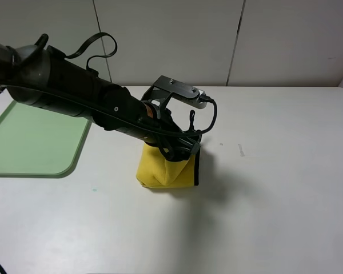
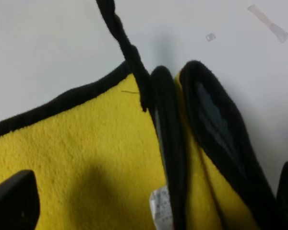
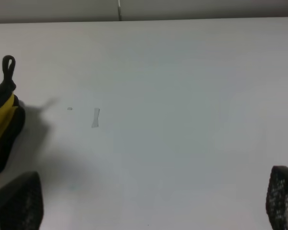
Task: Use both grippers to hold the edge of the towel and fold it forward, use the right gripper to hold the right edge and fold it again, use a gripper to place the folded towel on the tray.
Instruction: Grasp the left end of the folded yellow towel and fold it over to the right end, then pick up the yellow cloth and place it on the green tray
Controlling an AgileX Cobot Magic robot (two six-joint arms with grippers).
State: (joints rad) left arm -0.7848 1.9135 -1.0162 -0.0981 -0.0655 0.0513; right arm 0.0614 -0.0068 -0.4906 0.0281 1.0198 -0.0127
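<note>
The yellow towel (image 1: 163,174) sits folded and bunched in the middle of the table, its black edge (image 1: 196,165) down its right side and its loop (image 1: 191,119) sticking up. My left gripper (image 1: 180,149) reaches across from the left and is above the towel. In the left wrist view the towel (image 2: 86,158) fills the space between the two fingers, which stand wide apart at its sides, so the left gripper (image 2: 149,203) looks open. My right gripper (image 3: 149,203) is open and empty, off to the towel's (image 3: 0,120) right. The pale green tray (image 1: 34,140) lies at the far left.
A small strip of tape (image 1: 241,150) is stuck to the white table right of the towel; it also shows in the right wrist view (image 3: 95,117). A white panelled wall stands behind the table. The left arm's body spans the area between tray and towel.
</note>
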